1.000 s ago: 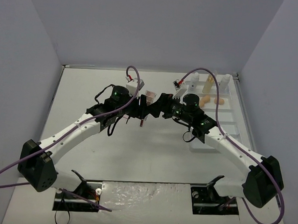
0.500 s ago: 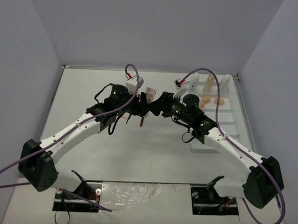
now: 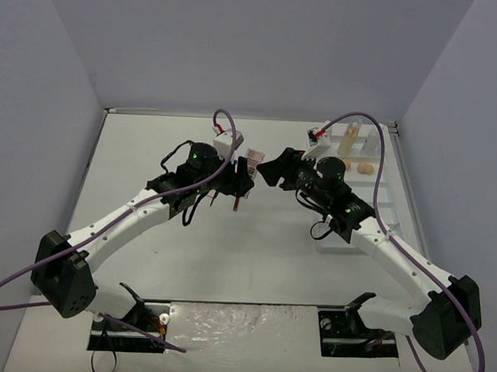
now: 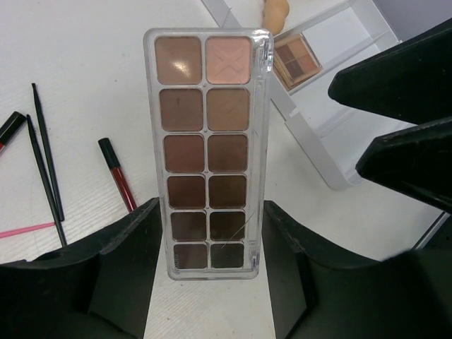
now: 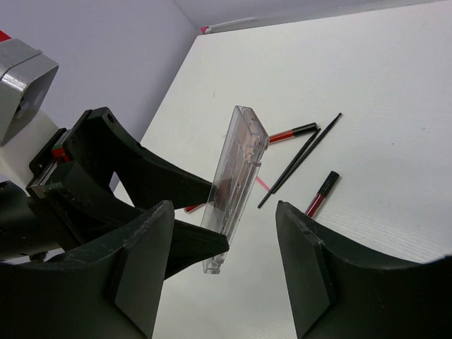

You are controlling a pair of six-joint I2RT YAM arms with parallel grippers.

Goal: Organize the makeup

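Note:
My left gripper (image 4: 208,272) is shut on the lower end of a long clear eyeshadow palette (image 4: 208,152) of brown shades, holding it above the table; in the top view the palette (image 3: 251,160) shows at that gripper (image 3: 237,179). My right gripper (image 5: 226,275) is open and faces the palette (image 5: 236,185) edge-on without touching it. In the top view the right gripper (image 3: 274,168) sits just right of the palette. On the table below lie a red lip tube (image 4: 119,174), thin black brushes (image 4: 46,162) and another lip tube (image 5: 293,132).
The white compartmented tray (image 3: 383,203) stands at the right, holding an amber bottle (image 3: 348,140), a beige sponge (image 3: 364,168) and a small square palette (image 4: 296,60). A pink stick (image 4: 25,229) lies by the brushes. Walls enclose the table on three sides.
The right gripper has narrowed somewhat and drawn back to the right, away from the palette. The left gripper has barely moved, still holding the palette.

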